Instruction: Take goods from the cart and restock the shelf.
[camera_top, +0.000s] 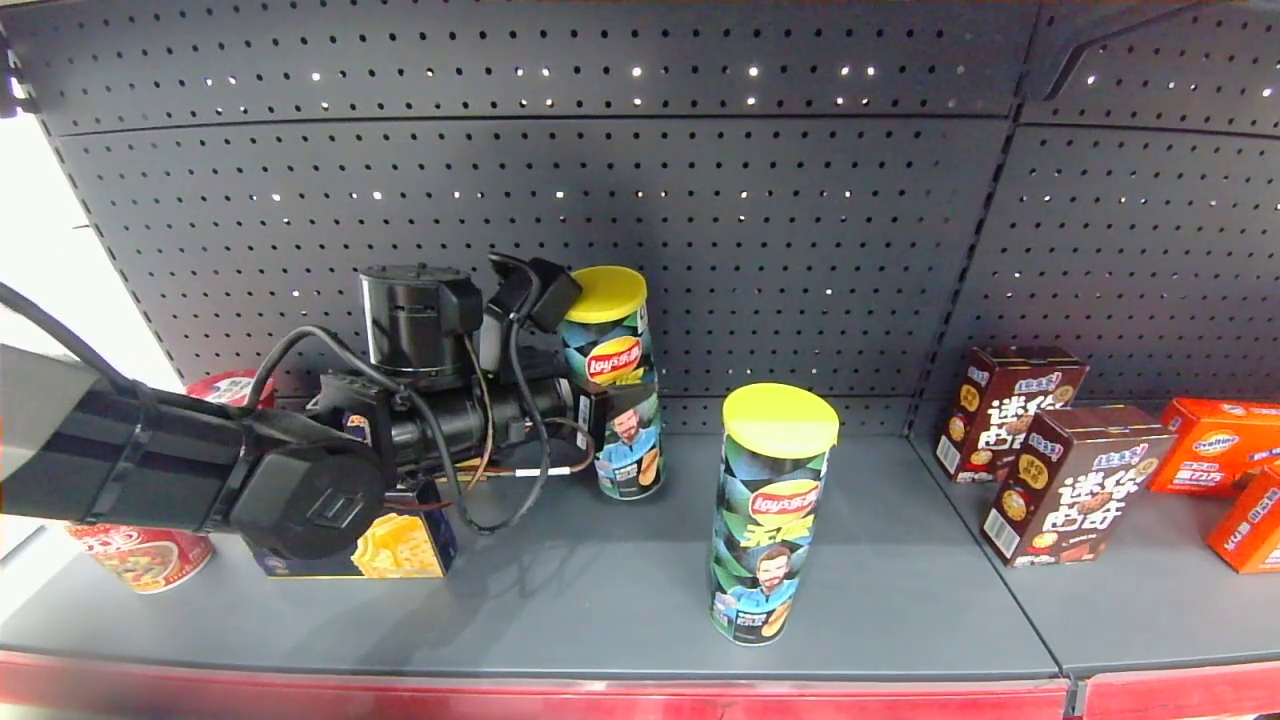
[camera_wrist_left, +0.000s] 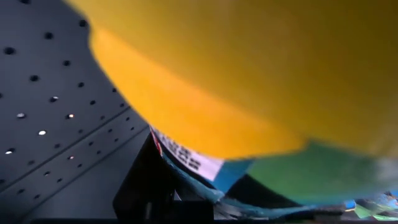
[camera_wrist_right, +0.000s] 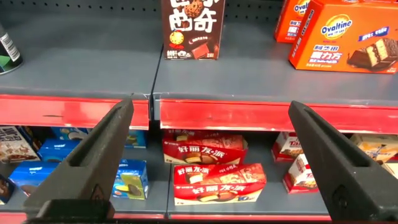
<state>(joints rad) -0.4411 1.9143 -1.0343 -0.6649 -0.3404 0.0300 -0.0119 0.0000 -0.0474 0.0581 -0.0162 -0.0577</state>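
Grey shelf (camera_top: 900, 560) carries 2 yellow-lidded chip cans. The far can (camera_top: 620, 350) stands upright by the pegboard (camera_top: 800, 250), clamped in the left gripper (camera_top: 592, 410); the near can (camera_top: 770, 510) stands free to its right. Before the shelf front hangs the right gripper (camera_wrist_right: 211, 104) — jaws wide apart.

The left pincer (camera_top: 598, 415) sits against a chip can (camera_top: 612, 370) at the back of the shelf (camera_top: 900, 600), seemingly touching it. A second can (camera_top: 772, 510) stands right of the pincer and nearer the front edge, snack boxes (camera_top: 1065, 485) farther right. Left of the pincer, under its arm, are a box (camera_top: 405, 545) and a cup (camera_top: 140, 560).
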